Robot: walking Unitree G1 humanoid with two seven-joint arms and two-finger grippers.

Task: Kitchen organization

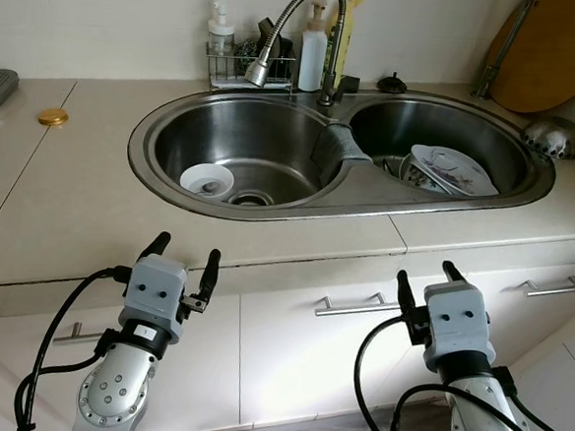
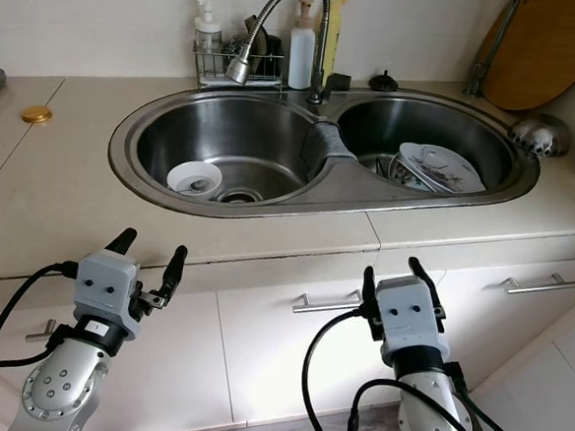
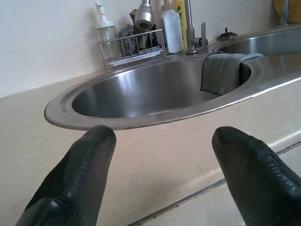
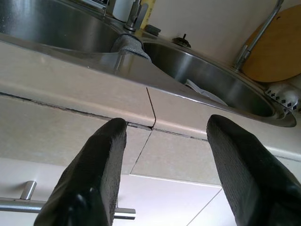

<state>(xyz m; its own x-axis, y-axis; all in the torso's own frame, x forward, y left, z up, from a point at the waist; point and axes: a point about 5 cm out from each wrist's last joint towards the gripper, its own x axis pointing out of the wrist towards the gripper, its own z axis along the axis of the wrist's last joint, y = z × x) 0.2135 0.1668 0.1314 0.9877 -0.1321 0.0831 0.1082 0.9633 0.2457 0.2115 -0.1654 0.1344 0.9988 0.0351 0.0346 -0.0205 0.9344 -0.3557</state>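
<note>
- nearest to view, the left claw (image 1: 182, 255) is raised in front of the worktop (image 1: 71, 200) edge, its two black fingers spread wide apart with nothing between them.
- the right claw (image 1: 426, 282) is up at the same height before the cabinet front, fingers likewise parted and holding nothing.
- both claws sit just short of the worktop's front lip, below the double sink (image 1: 358, 196), not touching it.
- below the lip, the white cabinet doors carry a metal bar handle (image 1: 355, 306) between the two arms.
- in the sink's left basin a small white bowl (image 1: 207, 179) rests on the bottom beside the drain.
- a grey cloth (image 1: 342, 148) hangs over the divider between the two basins.
- the right basin holds a patterned plate (image 1: 455, 171) tilted on other dishes.
- the curved faucet (image 1: 291, 23) arches over the left basin; behind it a wire rack (image 1: 240, 69) holds a pump bottle and scrubbers, with a white bottle beside it.
- a gold lid (image 1: 53, 116) lies on the worktop well to the left of the sink.
- a round wooden board (image 1: 560, 52) leans on the wall at the right, with a metal colander (image 1: 553, 138) just below it.
</note>
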